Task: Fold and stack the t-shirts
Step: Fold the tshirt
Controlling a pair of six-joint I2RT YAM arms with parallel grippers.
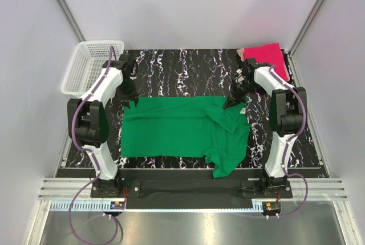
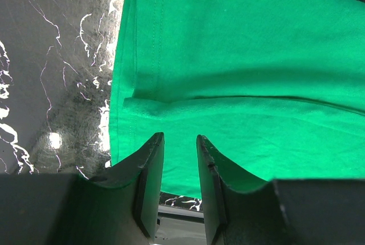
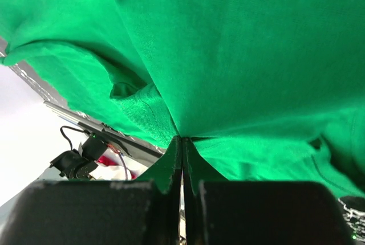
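Right fingers (image 3: 169, 168) pinch green t-shirt (image 3: 228, 57) — left fingers (image 2: 149, 171) slightly parted.

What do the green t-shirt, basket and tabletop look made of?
The green t-shirt: soft matte knit cloth, likely cotton; it wrinkles and shows stitched hems. The basket: white plastic, by its rigid open mesh. The tabletop: black with white veins, glossy by its glare; marble-look, probably a printed surface.

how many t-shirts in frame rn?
2. A bright green cloth t-shirt lies spread across the middle of the black marbled table; a hot pink cloth t-shirt sits at its far right corner. More could hide under them.
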